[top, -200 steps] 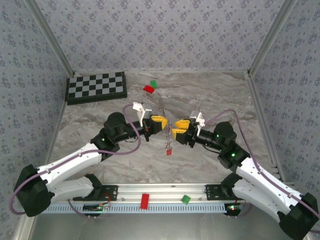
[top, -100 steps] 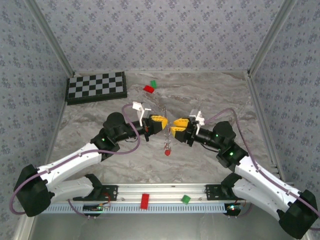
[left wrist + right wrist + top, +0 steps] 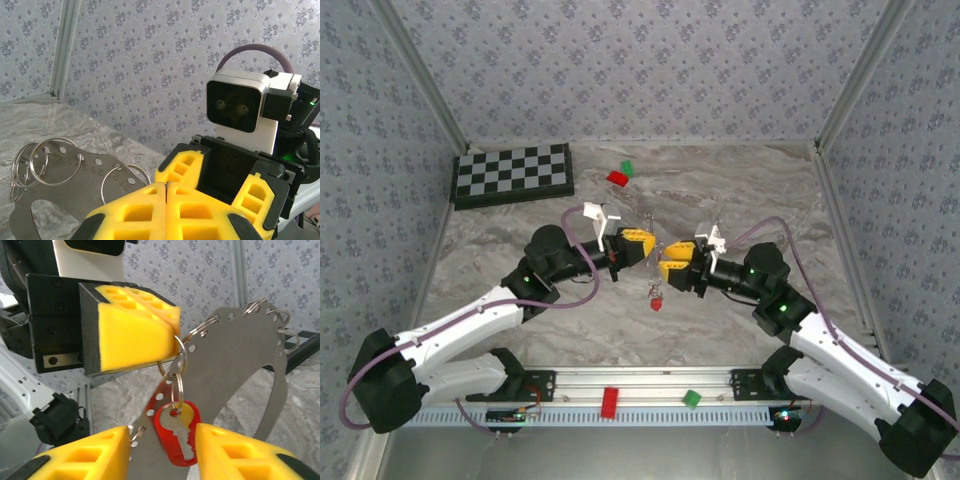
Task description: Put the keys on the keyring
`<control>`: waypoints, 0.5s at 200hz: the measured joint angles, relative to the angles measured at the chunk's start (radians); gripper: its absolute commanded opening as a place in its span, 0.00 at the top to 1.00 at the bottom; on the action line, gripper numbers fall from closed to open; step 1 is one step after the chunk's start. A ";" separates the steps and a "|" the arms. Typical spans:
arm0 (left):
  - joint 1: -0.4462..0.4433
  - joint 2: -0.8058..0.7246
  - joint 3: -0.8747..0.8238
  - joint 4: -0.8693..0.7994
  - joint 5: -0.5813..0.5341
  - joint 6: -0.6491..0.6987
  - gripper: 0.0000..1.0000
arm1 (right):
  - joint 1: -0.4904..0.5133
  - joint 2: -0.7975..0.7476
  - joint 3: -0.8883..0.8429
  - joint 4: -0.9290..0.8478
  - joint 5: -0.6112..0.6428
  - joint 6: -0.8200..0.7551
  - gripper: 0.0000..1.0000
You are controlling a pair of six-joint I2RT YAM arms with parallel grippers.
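My left gripper is shut on the keyring, a flat grey metal band with holes and several wire rings, and holds it above the table. Its yellow fingers meet with no gap. One key with a red head hangs from a ring just under the left fingers. My right gripper stands open with that key between its fingers, a gap only on the left side. In the top view the key dangles below the two grippers, the right gripper close to the left one.
A chessboard lies at the back left, with a red block and a green block near it. Another red block and green block sit on the front rail. Patterned walls close in three sides.
The right gripper's fingers stayed open around the key. The right gripper shifted slightly, and the key still hangs from the ring.
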 measured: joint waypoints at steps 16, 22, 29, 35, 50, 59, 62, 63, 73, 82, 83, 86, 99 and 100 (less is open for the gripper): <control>0.000 0.000 0.000 0.001 0.000 -0.004 1.00 | -0.018 -0.010 0.000 0.008 0.002 0.027 0.54; 0.000 0.000 0.000 0.001 0.000 -0.005 1.00 | -0.027 -0.011 0.002 0.014 -0.002 0.037 0.53; 0.000 0.000 0.000 0.001 0.000 -0.007 1.00 | -0.038 -0.010 0.006 0.024 -0.011 0.054 0.52; 0.000 0.001 0.000 0.001 0.000 -0.007 1.00 | -0.047 -0.006 0.011 0.032 -0.019 0.066 0.52; 0.000 0.001 0.000 0.002 0.000 -0.007 1.00 | -0.065 0.013 0.029 0.057 -0.042 0.100 0.51; 0.000 0.001 0.000 0.002 0.000 -0.007 1.00 | -0.074 0.028 0.040 0.076 -0.055 0.122 0.52; 0.000 0.001 0.000 0.002 0.000 -0.007 1.00 | -0.076 0.032 0.043 0.080 -0.060 0.127 0.53; 0.000 0.001 0.000 0.002 0.000 -0.007 1.00 | -0.077 0.035 0.044 0.084 -0.061 0.130 0.54; 0.000 0.001 0.000 0.002 0.000 -0.007 1.00 | -0.085 0.054 0.053 0.106 -0.075 0.151 0.56; 0.000 0.001 0.000 0.002 0.000 -0.007 1.00 | -0.091 0.069 0.059 0.124 -0.090 0.171 0.57; 0.000 0.001 0.000 0.002 0.000 -0.007 1.00 | -0.092 0.071 0.059 0.126 -0.090 0.173 0.57; 0.000 0.001 0.000 0.002 0.000 -0.007 1.00 | -0.094 0.078 0.061 0.133 -0.096 0.177 0.58; 0.000 0.001 0.000 0.002 0.000 -0.007 1.00 | -0.099 0.102 0.068 0.155 -0.111 0.197 0.62; 0.000 0.001 0.000 0.002 0.000 -0.007 1.00 | -0.099 0.103 0.069 0.156 -0.113 0.199 0.62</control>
